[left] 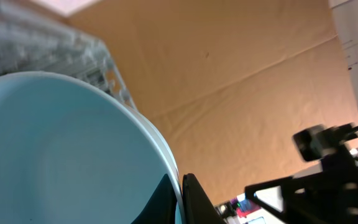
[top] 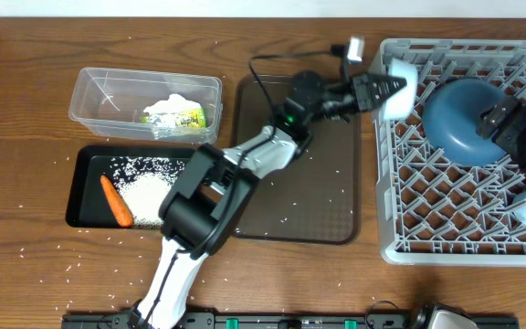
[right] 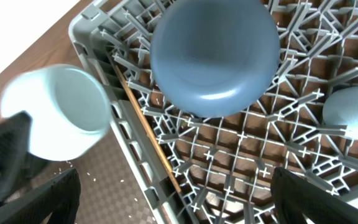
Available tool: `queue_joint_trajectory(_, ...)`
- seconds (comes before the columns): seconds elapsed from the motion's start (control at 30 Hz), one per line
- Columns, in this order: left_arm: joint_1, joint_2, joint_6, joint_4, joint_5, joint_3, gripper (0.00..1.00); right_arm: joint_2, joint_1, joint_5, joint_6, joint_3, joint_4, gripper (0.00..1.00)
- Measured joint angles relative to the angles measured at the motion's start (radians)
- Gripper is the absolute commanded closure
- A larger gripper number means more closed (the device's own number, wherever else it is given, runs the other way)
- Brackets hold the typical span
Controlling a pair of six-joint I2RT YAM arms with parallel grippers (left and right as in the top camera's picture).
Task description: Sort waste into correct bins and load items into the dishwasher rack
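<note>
Cup hangs rim-pinched between the left gripper's jaws at the rack's upper-left corner, while the right gripper stands wide open.

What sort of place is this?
Probably a lab tabletop staged as a dish-clearing station: a wooden table, a grey dishwasher rack, a clear tub and a black tub holding waste.

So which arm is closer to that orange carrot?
Left. The left arm passes just right of the carrot, jaws holding a cup at the rack; the right arm is far right, over the rack.
</note>
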Motion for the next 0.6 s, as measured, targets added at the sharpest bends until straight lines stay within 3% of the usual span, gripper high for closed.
queue_joint_trajectory(0.3, -0.041, 0.037, -0.079, 0.088, -0.041, 0.002, 0.94, 0.000, 0.000, 0.001, 0.000, 0.000, -0.021, 0.09)
queue_joint_trajectory(0.6, -0.043, 0.039, -0.118, 0.076, -0.053, 0.003, 0.94, 0.000, 0.000, 0.005, 0.000, 0.000, -0.032, 0.09)
